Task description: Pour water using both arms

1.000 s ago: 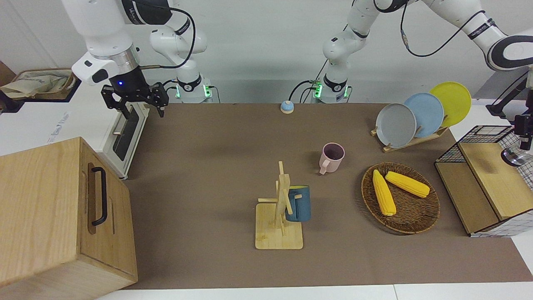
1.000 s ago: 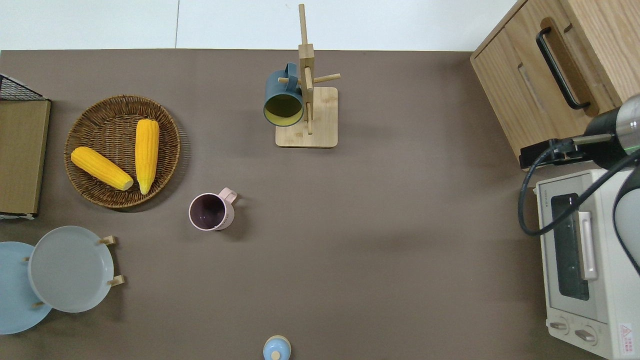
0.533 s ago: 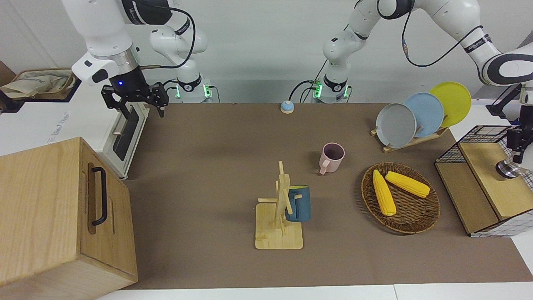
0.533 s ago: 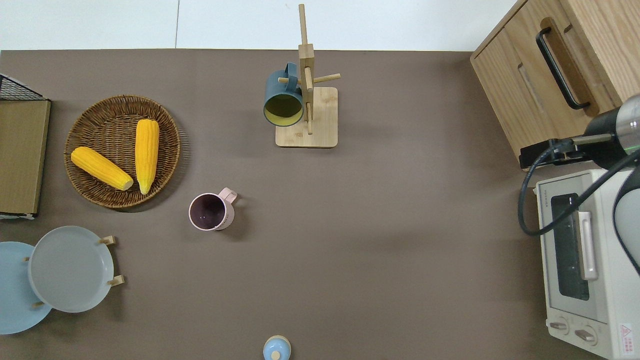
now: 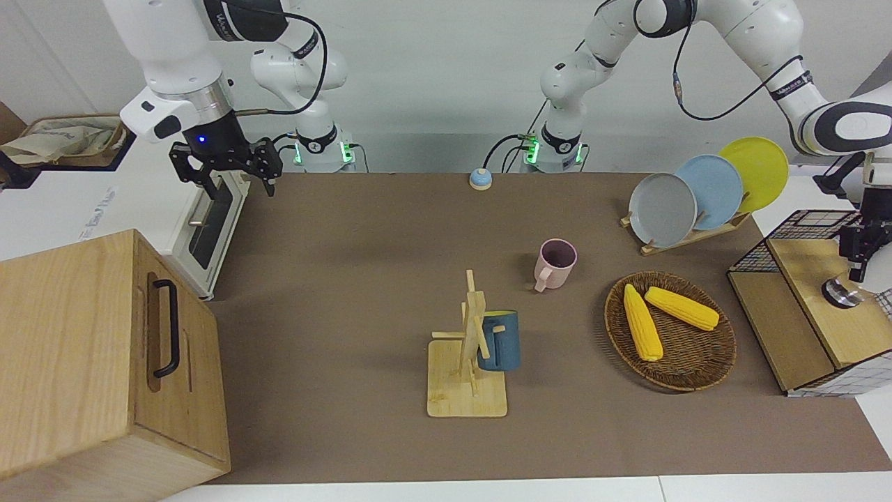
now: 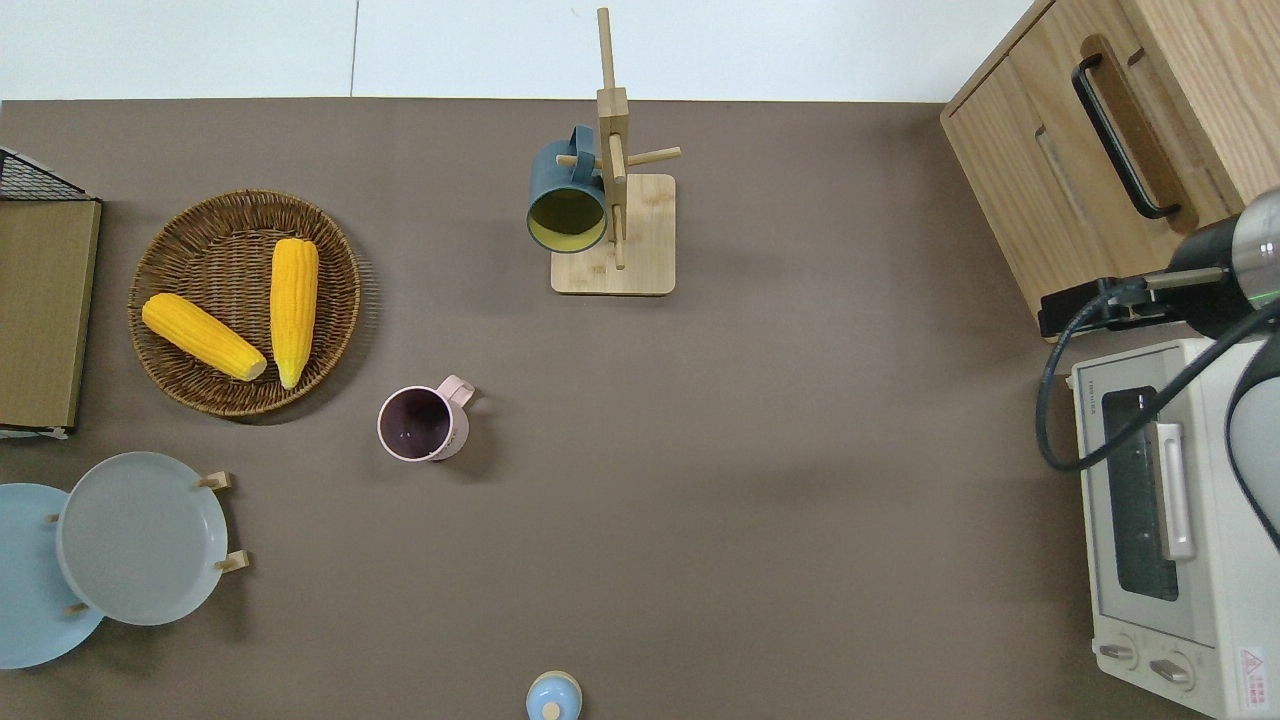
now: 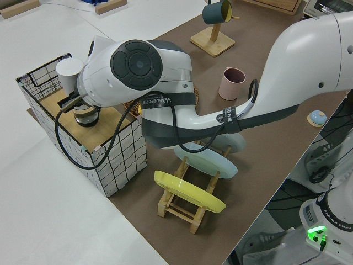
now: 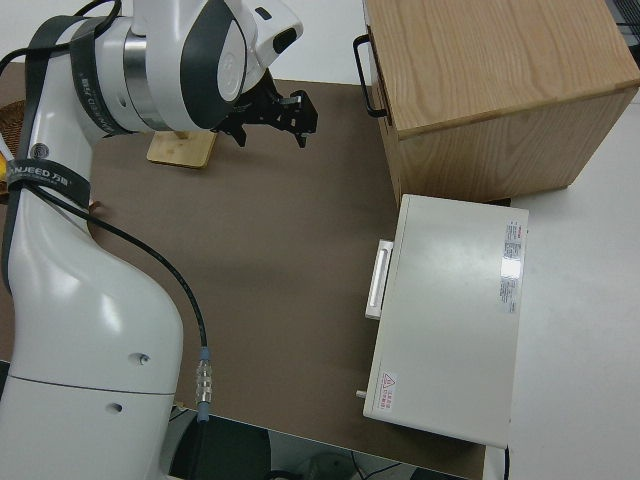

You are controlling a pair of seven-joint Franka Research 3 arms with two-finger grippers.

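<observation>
At the left arm's end of the table stands a wire basket topped by a wooden board (image 5: pixel 801 279). My left gripper (image 5: pixel 856 254) is over that board, shut on a glass pot (image 5: pixel 840 293) with a metal rim. The pot (image 7: pixel 85 115) sits at or just above the board; whether it touches is unclear. The overhead view does not reach this gripper. A pink mug (image 5: pixel 555 261) stands upright and empty on the mat. A blue mug (image 5: pixel 500 340) hangs on the wooden mug rack (image 5: pixel 467 397). My right gripper (image 5: pixel 237 183) is open and parked.
Beside the wire basket lies a wicker tray (image 5: pixel 697 369) with two corn cobs. A plate rack (image 5: pixel 686 195) stands nearer to the robots than that tray. A wooden cabinet (image 5: pixel 83 348) and a toaster oven (image 6: pixel 1160 510) fill the right arm's end. A blue button (image 5: pixel 479 178) sits between the arm bases.
My left gripper has come down with the glass pot toward the board and shifted slightly toward the table's middle. The right arm and the mugs have not moved.
</observation>
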